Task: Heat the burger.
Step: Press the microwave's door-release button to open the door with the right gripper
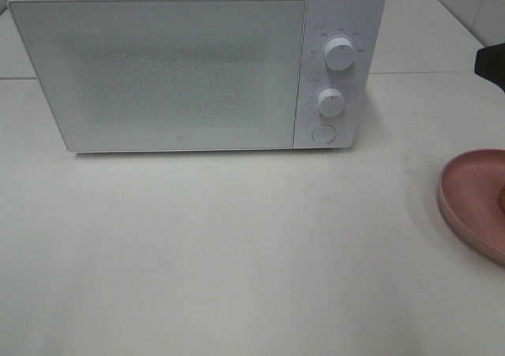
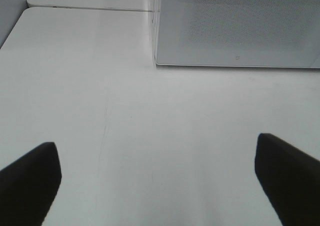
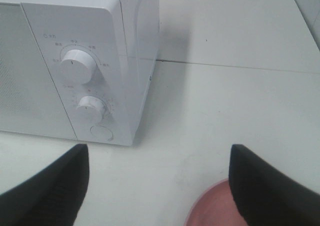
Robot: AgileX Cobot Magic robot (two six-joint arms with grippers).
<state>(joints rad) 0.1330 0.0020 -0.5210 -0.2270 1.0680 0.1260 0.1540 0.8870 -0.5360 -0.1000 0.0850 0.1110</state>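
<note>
Microwave (image 1: 181,64) door closed; burger (image 1: 502,196), seemingly, on pink plate (image 1: 469,206) at frame edge

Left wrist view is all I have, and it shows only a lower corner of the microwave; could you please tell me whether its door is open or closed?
Observer: Closed. In the exterior high view the microwave door sits flush with its front.
Operator: Thank you. Where are the controls?
Observer: On the panel right of the door: an upper knob, a lower knob under it, and a round button at the bottom.
Operator: Can you see the burger?
Observer: Barely. A pink plate lies on the table at the high view's right edge, cut off by the frame. A brown sliver on it, probably the burger, is all that shows.
</note>
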